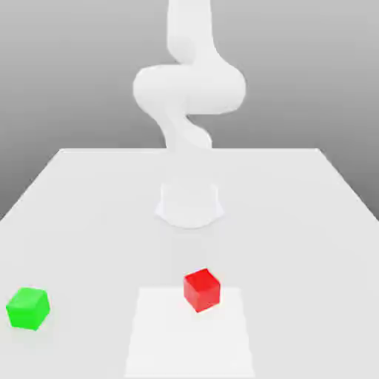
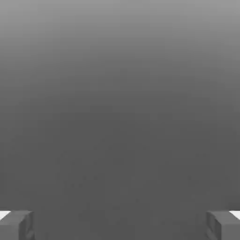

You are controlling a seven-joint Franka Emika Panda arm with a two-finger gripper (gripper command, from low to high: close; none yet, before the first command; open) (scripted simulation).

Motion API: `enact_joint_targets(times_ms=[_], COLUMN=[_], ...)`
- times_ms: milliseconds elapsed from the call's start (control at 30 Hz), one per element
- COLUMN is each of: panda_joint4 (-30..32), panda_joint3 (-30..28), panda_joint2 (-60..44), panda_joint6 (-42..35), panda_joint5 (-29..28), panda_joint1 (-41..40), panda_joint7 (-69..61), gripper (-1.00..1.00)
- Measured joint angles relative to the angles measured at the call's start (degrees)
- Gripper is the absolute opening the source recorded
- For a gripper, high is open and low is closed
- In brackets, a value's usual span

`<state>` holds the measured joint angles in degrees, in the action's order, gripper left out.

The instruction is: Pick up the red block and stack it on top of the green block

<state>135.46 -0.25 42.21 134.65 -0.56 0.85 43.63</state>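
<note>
While the white arm is seen rising from its round base at the centre of the exterior view, coiled upward and running out past the top edge of the frame, both blocks are left lying on the white table. The red block is found slightly right of centre in the lower half of the exterior view, resting near the upper edge of a paler rectangular patch marked on the table surface, and turned so that one corner faces the camera. The green block is placed at the lower left of the same frame, well apart from the red block and outside the paler patch. Neither block is touched by anything. In the hand view, the gripper is shown with its fingers spread wide, one grey tip at each lower corner of the picture, and nothing is pinched between them; behind them a plain grey backdrop is seen.
</note>
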Motion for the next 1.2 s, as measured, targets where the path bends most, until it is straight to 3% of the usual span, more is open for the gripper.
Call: enact_joint_targets(times_ms=[567, 767, 800, 1033, 1200], panda_joint4=[29.9, 30.2, 29.9, 29.9, 31.1], panda_joint3=[-4.1, -1.9, -1.2, -0.9, -1.6], panda_joint2=[-34.1, -49.7, -51.8, -52.3, -43.5], panda_joint6=[25.8, 38.5, 40.3, 40.7, 33.1], panda_joint5=[-1.0, 2.9, 3.1, 3.0, 0.9], panda_joint1=[6.7, 5.9, 5.3, 5.0, 5.0], panda_joint7=[-22.0, -26.5, -26.7, -26.6, -25.1], gripper=[0.0, 0.0, -1.0, -1.0, -1.0])
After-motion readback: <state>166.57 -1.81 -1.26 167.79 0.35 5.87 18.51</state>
